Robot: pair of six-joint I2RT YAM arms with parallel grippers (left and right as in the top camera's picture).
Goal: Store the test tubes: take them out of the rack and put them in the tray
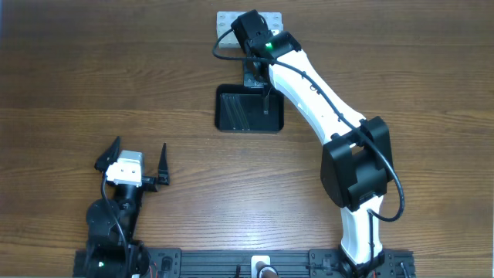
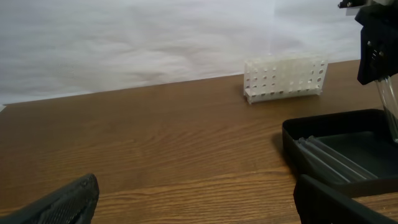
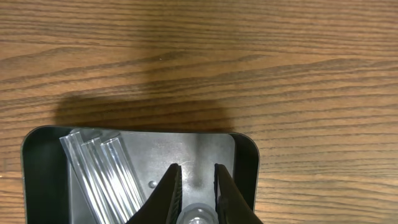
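Right pincer (image 3: pixel 196 174) narrowly clamped on test tube (image 3: pixel 198 216), over tray (image 3: pixel 249 163).

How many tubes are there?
4: three tubes lie together in the tray; a fourth tube is in the right jaws above it. The rack, partly hidden, may hold more.

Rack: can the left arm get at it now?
Probably: bare table lies between the open left gripper and the rack, but the right gripper, holding a test tube over the tray, crowds it.
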